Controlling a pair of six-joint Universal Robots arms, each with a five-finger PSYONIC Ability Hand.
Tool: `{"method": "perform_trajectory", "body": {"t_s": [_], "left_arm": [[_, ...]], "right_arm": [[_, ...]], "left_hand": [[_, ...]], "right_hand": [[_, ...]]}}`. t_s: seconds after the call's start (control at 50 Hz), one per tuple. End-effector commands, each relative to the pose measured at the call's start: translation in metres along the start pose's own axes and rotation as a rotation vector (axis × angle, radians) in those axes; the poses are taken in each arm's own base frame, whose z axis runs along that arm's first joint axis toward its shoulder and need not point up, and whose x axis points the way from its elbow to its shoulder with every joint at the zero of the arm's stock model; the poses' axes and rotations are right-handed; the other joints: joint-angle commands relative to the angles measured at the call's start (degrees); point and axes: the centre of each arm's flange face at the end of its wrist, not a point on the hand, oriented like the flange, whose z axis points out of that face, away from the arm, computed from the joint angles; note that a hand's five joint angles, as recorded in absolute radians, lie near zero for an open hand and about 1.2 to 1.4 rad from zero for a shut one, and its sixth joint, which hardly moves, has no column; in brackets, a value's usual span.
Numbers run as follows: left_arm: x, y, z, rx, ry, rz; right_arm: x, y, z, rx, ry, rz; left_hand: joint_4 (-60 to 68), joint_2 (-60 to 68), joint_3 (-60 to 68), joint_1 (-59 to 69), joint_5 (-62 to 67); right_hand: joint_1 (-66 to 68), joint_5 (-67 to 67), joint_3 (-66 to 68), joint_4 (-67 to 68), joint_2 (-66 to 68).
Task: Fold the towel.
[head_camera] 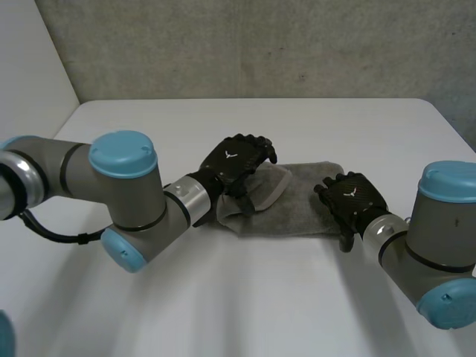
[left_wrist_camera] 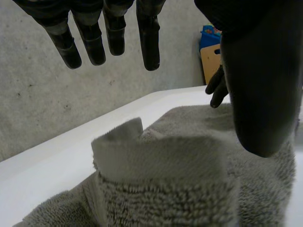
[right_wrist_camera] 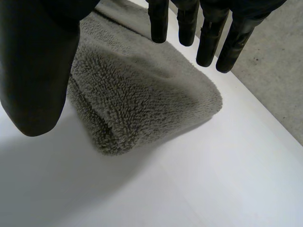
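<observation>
Grey towel [head_camera: 297,204] lies part-folded on the white table [head_camera: 223,297], long axis running between the 2 hands: left hand [head_camera: 236,165] poised over its upturned left-end flap [head_camera: 271,186], right hand [head_camera: 351,199] at its right end, both with fingers straight, gripping nothing.

My left hand [head_camera: 236,165] covered the towel [head_camera: 301,202] at its left end and hid the cloth beneath it; my right hand [head_camera: 354,199] hid its right edge. From my left wrist, my thumb [left_wrist_camera: 258,85] blocked part of a blue thing [left_wrist_camera: 211,32] and a tan thing [left_wrist_camera: 211,62] beyond the table [left_wrist_camera: 47,163]; I couldn't tell what they were.
</observation>
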Motion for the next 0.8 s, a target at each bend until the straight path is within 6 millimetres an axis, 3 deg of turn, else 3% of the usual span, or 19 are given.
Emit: {"method": "perform_trajectory", "body": {"t_s": [0.02, 0.16, 0.2, 0.22, 0.24, 0.26, 0.3, 0.36, 0.48, 0.64, 0.76, 0.8], "left_arm": [[-0.007, 0.010, 0.011, -0.013, -0.014, 0.000], [-0.025, 0.015, 0.014, -0.014, -0.100, 0.015], [-0.056, 0.016, 0.011, -0.024, -0.230, 0.056], [-0.056, 0.016, 0.011, -0.024, -0.231, 0.056], [-0.072, 0.017, 0.008, -0.033, -0.297, 0.087], [-0.072, 0.017, 0.008, -0.033, -0.297, 0.087], [-0.096, 0.018, 0.002, -0.058, -0.393, 0.148], [-0.107, 0.019, -0.003, -0.078, -0.441, 0.172], [-0.102, 0.018, -0.010, -0.085, -0.434, 0.150], [-0.076, 0.008, -0.018, -0.070, -0.389, 0.098], [-0.063, 0.000, -0.022, -0.060, -0.365, 0.102], [-0.062, -0.002, -0.023, -0.056, -0.364, 0.104]], "right_arm": [[-0.002, 0.005, 0.006, -0.007, -0.004, 0.003], [-0.002, 0.007, 0.012, 0.001, 0.002, 0.033], [-0.001, 0.006, 0.012, 0.005, 0.005, 0.048], [-0.001, 0.006, 0.012, 0.005, 0.005, 0.048], [-0.001, 0.005, 0.012, 0.007, 0.005, 0.052], [0.000, 0.005, 0.011, 0.007, 0.007, 0.057], [0.000, 0.004, 0.010, 0.009, 0.008, 0.059], [-0.002, 0.006, 0.010, 0.009, 0.007, 0.063], [-0.004, 0.007, 0.011, 0.018, 0.010, 0.059], [-0.004, 0.013, 0.010, 0.008, 0.018, 0.055], [0.005, 0.022, 0.007, -0.028, 0.044, 0.064], [0.012, 0.025, 0.005, -0.033, 0.057, 0.068]], "left_hand": [[0.24, 0.79, 0.46, 0.38, 1.22], [1.08, 1.64, 1.30, 1.23, 2.07], [1.08, 1.64, 1.30, 1.23, 2.07], [1.08, 1.64, 1.30, 1.23, 2.07], [1.08, 1.64, 1.30, 1.23, 2.07], [1.08, 1.64, 1.30, 1.23, 2.07], [0.92, 1.47, 1.14, 1.06, 1.90], [0.58, 1.14, 0.80, 0.72, 1.57], [0.07, 0.63, 0.29, 0.22, 1.06], [-0.43, 0.12, -0.21, -0.29, 0.56], [-0.93, -0.38, -0.72, -0.79, 0.05], [-0.93, -0.38, -0.72, -0.79, 0.05]], "right_hand": [[-2.75, -3.08, -3.67, -4.31, -3.36], [-2.75, -3.08, -3.67, -4.31, -3.36], [-2.75, -3.08, -3.67, -4.31, -3.36], [-2.75, -3.08, -3.67, -4.31, -3.36], [-2.75, -3.08, -3.67, -4.31, -3.36], [-2.75, -3.08, -3.67, -4.31, -3.36], [-2.75, -3.08, -3.67, -4.31, -3.36], [0.51, 0.18, -0.41, -1.04, -0.10], [3.72, 3.40, 2.81, 2.17, 3.12], [16.51, 16.18, 15.59, 14.95, 15.90], [22.73, 22.41, 21.81, 21.18, 22.13], [31.08, 30.76, 30.17, 29.53, 30.48]]}}
